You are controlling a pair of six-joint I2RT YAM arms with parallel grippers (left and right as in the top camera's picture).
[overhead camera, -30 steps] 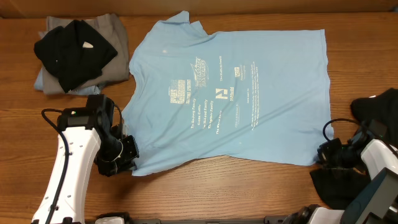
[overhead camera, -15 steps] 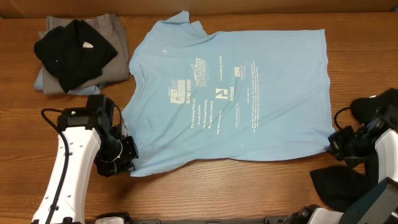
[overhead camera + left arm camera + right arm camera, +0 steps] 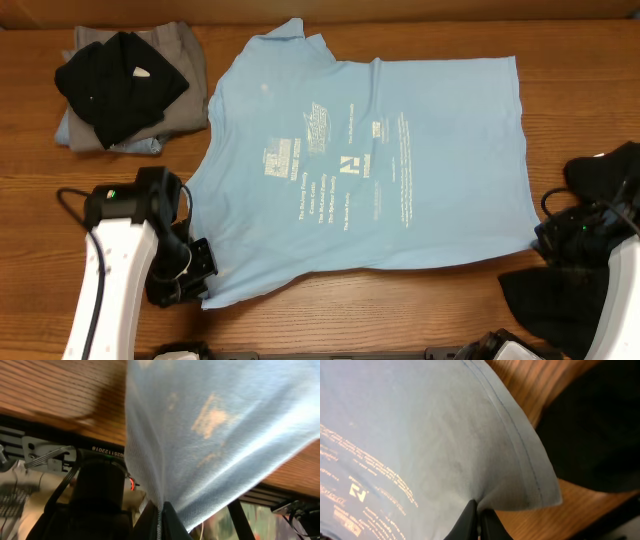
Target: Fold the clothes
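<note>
Wooden tabletop, brown, grain running 9-to-3 o'clock. Pale tan strip along far edge, 12 o'clock. Black rail with white printed number below near edge.

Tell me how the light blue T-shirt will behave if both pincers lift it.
Probably floppy: the light blue T-shirt gathers into folds where the left pincer pinches it. Likely light, since the cloth looks thin there. It would probably sag in the middle, being gripped only there and at the right pincer.

The print on the blue T-shirt is too small to read. The black garment at right runs off the edge — its outline cannot be told.
</note>
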